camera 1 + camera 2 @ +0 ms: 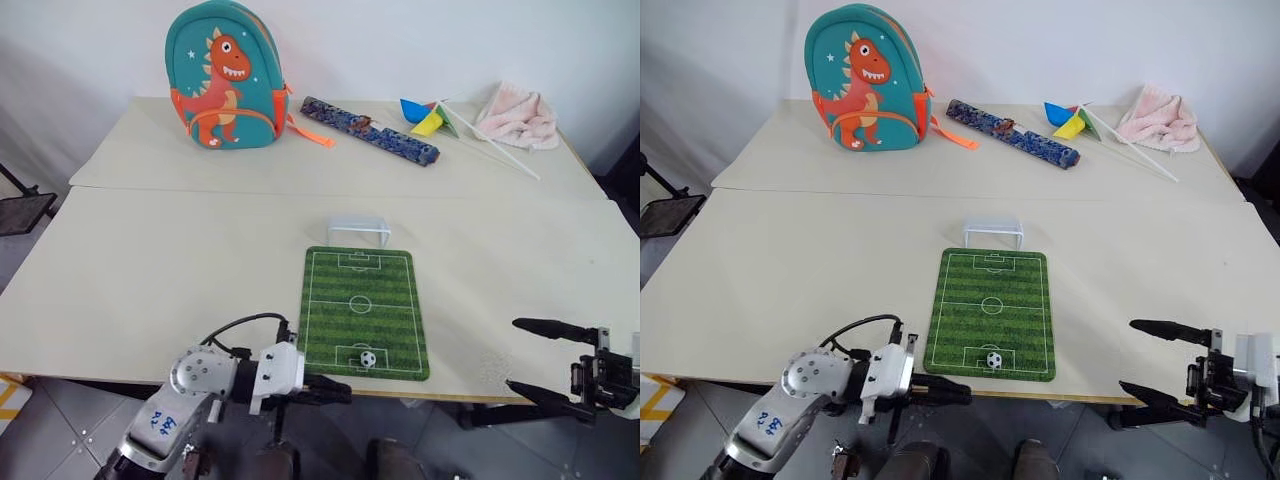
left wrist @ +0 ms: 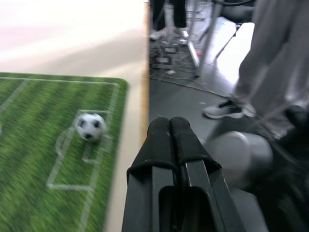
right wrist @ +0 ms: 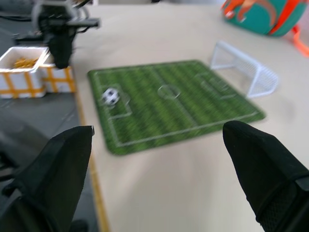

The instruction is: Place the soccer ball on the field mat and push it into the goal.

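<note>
Soccer ball (image 1: pixel 368 358) sits on field mat (image 1: pixel 362 300) near edge, just beyond pressed-together left gripper (image 1: pixel 340 390), right gripper (image 1: pixel 530 355) spread and idle, so nudge the ball straight up the mat toward goal (image 1: pixel 358 231), gently.

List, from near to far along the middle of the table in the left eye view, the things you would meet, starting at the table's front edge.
soccer ball → field mat (the ball rests on its near end) → goal → dark patterned roll
</note>
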Tool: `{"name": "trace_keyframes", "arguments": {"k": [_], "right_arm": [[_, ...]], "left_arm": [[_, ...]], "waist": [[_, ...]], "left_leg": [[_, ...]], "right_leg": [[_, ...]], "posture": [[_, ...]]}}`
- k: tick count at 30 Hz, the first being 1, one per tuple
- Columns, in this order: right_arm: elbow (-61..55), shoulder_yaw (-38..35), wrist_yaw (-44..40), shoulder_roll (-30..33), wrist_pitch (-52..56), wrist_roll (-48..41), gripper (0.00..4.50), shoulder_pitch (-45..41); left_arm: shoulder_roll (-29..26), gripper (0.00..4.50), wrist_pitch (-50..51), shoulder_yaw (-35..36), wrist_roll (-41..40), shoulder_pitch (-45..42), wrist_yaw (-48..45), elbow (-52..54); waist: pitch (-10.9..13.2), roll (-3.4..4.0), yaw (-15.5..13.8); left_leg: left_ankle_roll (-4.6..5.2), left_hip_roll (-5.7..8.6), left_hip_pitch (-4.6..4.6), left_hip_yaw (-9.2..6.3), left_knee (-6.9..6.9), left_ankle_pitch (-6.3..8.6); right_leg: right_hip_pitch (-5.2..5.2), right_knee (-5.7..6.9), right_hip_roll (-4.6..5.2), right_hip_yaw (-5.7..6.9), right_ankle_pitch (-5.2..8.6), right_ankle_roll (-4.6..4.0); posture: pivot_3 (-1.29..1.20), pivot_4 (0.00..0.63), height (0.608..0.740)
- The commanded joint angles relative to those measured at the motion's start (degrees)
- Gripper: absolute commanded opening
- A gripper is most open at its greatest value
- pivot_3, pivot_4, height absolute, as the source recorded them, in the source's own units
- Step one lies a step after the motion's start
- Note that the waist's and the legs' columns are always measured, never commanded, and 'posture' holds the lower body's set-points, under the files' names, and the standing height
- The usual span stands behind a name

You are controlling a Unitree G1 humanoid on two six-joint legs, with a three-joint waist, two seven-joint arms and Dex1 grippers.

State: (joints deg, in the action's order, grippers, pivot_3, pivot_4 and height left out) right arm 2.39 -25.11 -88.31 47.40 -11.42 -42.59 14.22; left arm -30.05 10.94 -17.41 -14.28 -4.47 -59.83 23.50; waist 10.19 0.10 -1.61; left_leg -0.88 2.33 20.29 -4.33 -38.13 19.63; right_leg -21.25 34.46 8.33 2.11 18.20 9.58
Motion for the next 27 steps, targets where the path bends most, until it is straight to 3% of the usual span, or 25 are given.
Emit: {"name": "trace_keyframes", "arguments": {"k": [1,15,22,27], "right_arm": [[-0.62,-0.19,-4.19,0.07,-1.32,-1.49,4.50,0.49],[-2.78,-3.92,-3.73,-1.28,-1.24,-2.80,4.50,5.36],[-5.43,-6.84,8.72,-8.67,-2.23,0.12,4.50,6.52],[-6.49,-8.24,23.30,-14.85,-5.22,6.63,4.50,3.10]], "left_arm": [[1.60,0.04,0.38,-2.61,0.92,-0.94,1.17,-2.18],[8.67,0.04,1.55,-6.72,6.64,-4.46,9.55,-9.45],[14.84,0.04,2.03,-4.56,9.60,-14.36,16.22,-18.89],[18.85,0.04,-1.71,0.35,6.27,-19.27,18.19,-22.29]], "waist": [[-0.02,0.04,0.08],[-0.03,0.05,0.06],[-0.03,0.05,-0.61],[-0.03,0.05,-0.06]], "left_leg": [[0.00,0.00,0.00,0.01,0.00,0.00],[0.00,0.02,-0.01,0.04,-0.02,0.00],[0.00,0.08,0.01,0.03,-0.04,0.00],[-0.04,0.08,0.05,0.08,-0.03,-0.02]], "right_leg": [[0.00,0.00,0.00,0.00,0.00,0.00],[-0.01,0.00,0.00,-0.03,0.00,0.01],[-0.01,-0.01,0.01,-0.01,-0.02,0.04],[-0.16,0.11,0.00,-0.03,-0.02,0.04]], "posture": [[0.00,0.150,0.740],[0.00,0.150,0.740],[0.00,0.150,0.740],[0.00,0.150,0.740]]}}
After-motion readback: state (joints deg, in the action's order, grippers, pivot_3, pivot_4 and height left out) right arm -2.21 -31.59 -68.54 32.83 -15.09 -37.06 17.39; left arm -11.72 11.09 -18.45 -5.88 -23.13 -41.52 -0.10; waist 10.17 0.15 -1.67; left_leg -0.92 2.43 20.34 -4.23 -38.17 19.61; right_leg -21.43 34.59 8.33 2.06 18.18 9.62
